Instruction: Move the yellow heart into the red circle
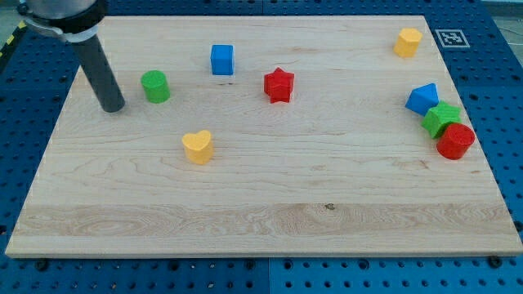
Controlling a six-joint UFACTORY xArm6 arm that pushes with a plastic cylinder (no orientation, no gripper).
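Toward the view's left, on the wooden board (270, 220): my tip (113, 107), the lower end of a dark rod slanting down from the top left corner. Bare, grasping nothing, touching no block. Just to its right, near but apart, a green cylinder (154, 86).

Below and to the right of my tip, well apart from it: the yellow heart (197, 147), lying flat on the board, left of centre, with bare wood all round it and no neighbour touching.

Far across at the view's right edge, about level with the heart: the red circle (455, 140), a squat round red block. Pressed close against its upper left, a green block (441, 118) of starlike shape, and above that a blue block (422, 99) with a sloped, wedge-like top; whether these three actually touch cannot be told for certain, though they sit crowded together. Heart and red circle well apart, most of the board's width between them, with my tip on the far side of the heart from the circle, higher up.

Elsewhere: a blue cube (221, 60) near the top, right of the green cylinder; a red star (279, 85) close to the top centre; a yellow block (408, 41), seemingly hexagonal, near the top right corner.
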